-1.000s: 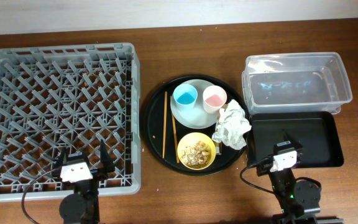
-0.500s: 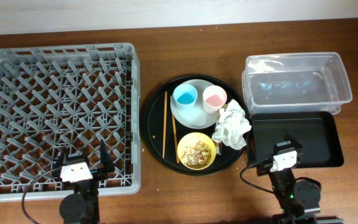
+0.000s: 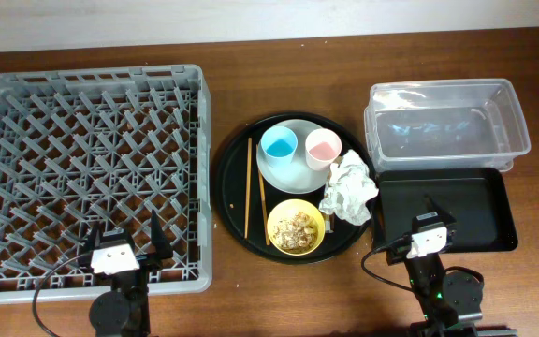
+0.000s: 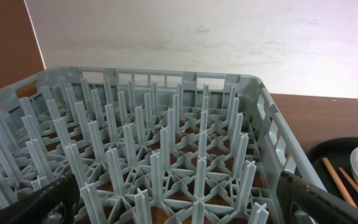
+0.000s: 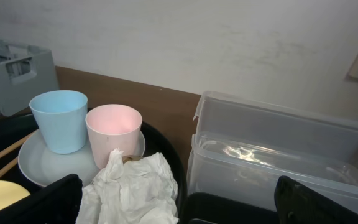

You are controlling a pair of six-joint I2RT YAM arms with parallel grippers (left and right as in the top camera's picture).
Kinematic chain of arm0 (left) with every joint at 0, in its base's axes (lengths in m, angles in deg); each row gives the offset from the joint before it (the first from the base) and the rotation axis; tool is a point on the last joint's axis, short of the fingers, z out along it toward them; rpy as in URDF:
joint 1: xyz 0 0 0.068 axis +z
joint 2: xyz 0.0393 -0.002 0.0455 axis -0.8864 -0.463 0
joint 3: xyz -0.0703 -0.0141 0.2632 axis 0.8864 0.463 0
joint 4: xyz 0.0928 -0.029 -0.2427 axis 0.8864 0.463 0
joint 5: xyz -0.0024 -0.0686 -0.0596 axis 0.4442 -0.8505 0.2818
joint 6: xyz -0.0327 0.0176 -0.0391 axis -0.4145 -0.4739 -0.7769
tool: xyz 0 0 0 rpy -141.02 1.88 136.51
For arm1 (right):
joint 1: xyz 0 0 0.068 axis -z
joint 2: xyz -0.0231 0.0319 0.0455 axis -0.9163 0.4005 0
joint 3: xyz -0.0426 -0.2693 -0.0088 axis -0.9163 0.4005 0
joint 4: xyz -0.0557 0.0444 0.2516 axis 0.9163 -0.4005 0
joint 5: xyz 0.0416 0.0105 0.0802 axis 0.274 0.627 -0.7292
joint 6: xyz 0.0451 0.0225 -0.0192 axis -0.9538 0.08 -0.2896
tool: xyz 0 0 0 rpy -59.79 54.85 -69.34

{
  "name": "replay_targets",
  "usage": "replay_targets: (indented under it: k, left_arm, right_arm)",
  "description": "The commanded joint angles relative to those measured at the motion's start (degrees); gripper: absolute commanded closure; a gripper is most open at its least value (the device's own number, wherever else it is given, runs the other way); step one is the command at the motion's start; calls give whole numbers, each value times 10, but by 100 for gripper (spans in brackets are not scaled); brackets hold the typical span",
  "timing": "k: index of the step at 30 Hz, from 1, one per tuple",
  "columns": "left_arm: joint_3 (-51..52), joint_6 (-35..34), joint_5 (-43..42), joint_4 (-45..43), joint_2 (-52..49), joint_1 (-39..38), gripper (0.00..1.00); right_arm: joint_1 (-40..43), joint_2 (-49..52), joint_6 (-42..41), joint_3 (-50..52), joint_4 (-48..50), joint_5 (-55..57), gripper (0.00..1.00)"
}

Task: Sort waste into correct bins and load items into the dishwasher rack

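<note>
Status, all positions referenced to the round black tray:

- left gripper: jaws spread wide with nothing between them. It sits left of the tray and nearer the robot, over the near edge of the dishwasher rack.
- right gripper: jaws equally wide, also holding nothing. It sits right of the tray's near side, over the near edge of the shallow black rectangular tray.
- dishwasher rack: left of the tray, just beside it.
- clear tub: right of the tray, level with its far half.
- shallow black rectangular tray: right of the round tray, level with its near half. Its far edge meets the tub's near wall in the overhead view.

On the round tray:
- plate: far-centre, lying flat.
- blue cup and pink cup: upright on the plate, side by side, blue on the left.
- chopsticks: left part of the tray, roughly parallel, running near to far alongside the plate.
- yellow bowl: near side, upright, with food scraps inside.
- napkin: crumpled at the right rim and overhanging it, just beside the pink cup.
- small brown wrapper: barely visible between the napkin and the pink cup. Can't tell more.
</note>
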Motion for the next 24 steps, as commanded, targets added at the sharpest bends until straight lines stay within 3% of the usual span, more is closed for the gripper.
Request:
replay_targets:
  k: [1, 13, 15, 19, 21, 24]
  left_arm:
    - [2, 9, 3, 1, 0, -2, 1]
    - [2, 9, 4, 0, 0, -2, 1]
    - [2, 8, -11, -47, 0, -2, 1]
    - [2, 3, -285, -130, 0, -2, 0]
    - [2, 3, -310, -116, 0, -2, 1]
    - [1, -1, -375, -184, 0, -2, 1]
  right_arm:
    - [-3, -2, 2, 3, -2, -5, 1]
    - [-3, -2, 2, 3, -2, -5, 1]
    - [-3, -2, 2, 3, -2, -5, 1]
    - [-3, -2, 2, 3, -2, -5, 1]
    - [-3, -2, 2, 3, -2, -5, 1]
    - [-3, -2, 2, 3, -2, -5, 1]
